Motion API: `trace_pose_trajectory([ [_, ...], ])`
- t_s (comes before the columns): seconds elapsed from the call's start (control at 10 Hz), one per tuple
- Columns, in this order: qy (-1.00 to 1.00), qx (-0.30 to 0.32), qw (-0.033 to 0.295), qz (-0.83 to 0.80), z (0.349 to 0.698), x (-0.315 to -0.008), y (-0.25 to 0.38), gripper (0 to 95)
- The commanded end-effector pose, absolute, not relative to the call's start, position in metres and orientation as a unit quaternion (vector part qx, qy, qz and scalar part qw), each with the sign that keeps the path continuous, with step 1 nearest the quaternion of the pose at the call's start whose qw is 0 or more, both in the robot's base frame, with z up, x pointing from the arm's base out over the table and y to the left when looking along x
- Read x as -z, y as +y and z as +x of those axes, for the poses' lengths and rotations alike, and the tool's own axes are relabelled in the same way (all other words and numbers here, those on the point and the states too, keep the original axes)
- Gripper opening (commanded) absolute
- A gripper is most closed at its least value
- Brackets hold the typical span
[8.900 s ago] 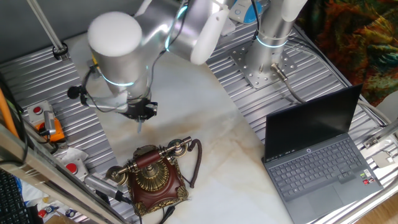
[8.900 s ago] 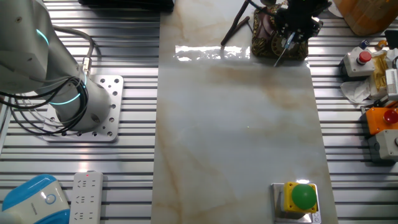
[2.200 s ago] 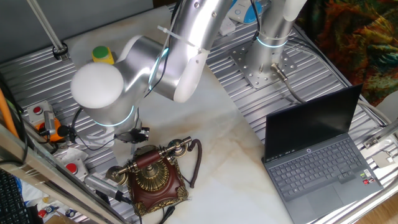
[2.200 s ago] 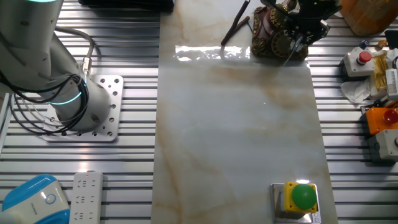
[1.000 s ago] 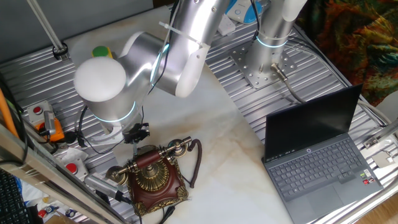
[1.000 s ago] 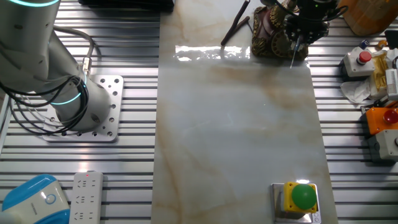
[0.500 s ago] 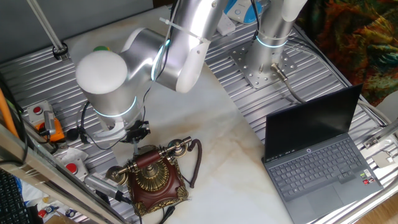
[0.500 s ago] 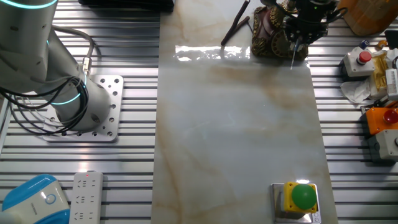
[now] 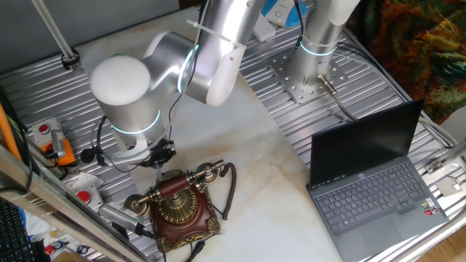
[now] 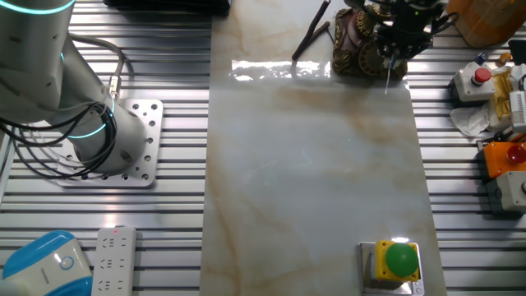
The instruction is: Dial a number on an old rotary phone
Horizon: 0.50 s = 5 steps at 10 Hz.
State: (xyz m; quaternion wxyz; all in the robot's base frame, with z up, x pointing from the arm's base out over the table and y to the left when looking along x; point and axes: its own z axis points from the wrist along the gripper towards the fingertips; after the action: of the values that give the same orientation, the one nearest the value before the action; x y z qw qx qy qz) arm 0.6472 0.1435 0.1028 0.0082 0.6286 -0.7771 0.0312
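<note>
The old rotary phone (image 9: pixel 177 207) stands at the near left of the marble slab: reddish-brown body, brass dial, handset across the top. In the other fixed view the old rotary phone (image 10: pixel 359 51) sits at the slab's far edge, partly hidden by the arm. My gripper (image 9: pixel 159 154) hangs just behind the handset, pointing down. It looks shut on a thin stylus (image 10: pixel 386 74), whose tip reaches down in front of the phone's right side. In that view my gripper (image 10: pixel 398 39) overlaps the phone. Whether the tip touches the dial is not visible.
An open laptop (image 9: pixel 373 183) stands at the right. Red-button boxes (image 10: pixel 479 80) and an orange unit (image 10: pixel 505 156) lie beside the phone. A green button on a yellow box (image 10: pixel 400 261) sits on the slab's near end. The arm's base (image 10: pixel 105 141) and a power strip (image 10: pixel 113 260) are at the left.
Since the earliest frames the gripper has come down close behind the phone and the stylus has turned upright. Over the last second only the arm shifted slightly.
</note>
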Motion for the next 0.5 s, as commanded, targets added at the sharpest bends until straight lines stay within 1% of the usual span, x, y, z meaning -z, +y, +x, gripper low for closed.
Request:
trace_pose_trajectory([
  [0.1,-0.775,-0.034,0.008,0.631,0.6492,-0.1012,0.1452,0.0],
  [0.3,-0.768,-0.041,0.031,0.638,0.6489,-0.1032,0.1458,0.0],
  [0.4,-0.772,-0.045,0.034,0.633,0.6462,-0.1083,0.1457,0.0],
  [0.5,-0.778,-0.044,0.030,0.626,0.6442,-0.1105,0.1448,0.0],
])
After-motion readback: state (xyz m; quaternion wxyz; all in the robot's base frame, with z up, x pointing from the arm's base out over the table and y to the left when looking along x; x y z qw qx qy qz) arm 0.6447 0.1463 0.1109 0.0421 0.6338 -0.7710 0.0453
